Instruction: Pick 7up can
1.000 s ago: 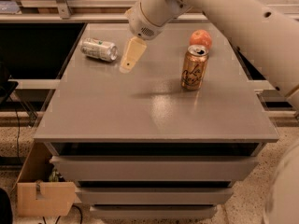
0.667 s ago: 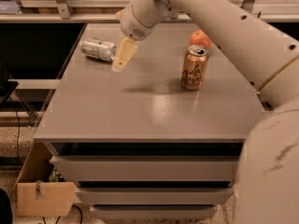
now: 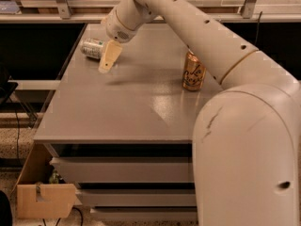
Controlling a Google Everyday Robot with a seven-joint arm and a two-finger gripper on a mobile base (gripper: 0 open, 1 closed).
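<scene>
The 7up can (image 3: 92, 48) lies on its side at the far left part of the grey table (image 3: 117, 112), its shiny end turned to the right. Just beside it, on its right, hangs the gripper (image 3: 105, 67), cream in colour and pointing down toward the table top. I cannot tell if it touches the can, but it is spread wide. The white arm (image 3: 197, 29) reaches over from the right. A gold can (image 3: 193, 71) stands upright, well apart. Below left sits a cardboard box (image 3: 44, 200).
</scene>
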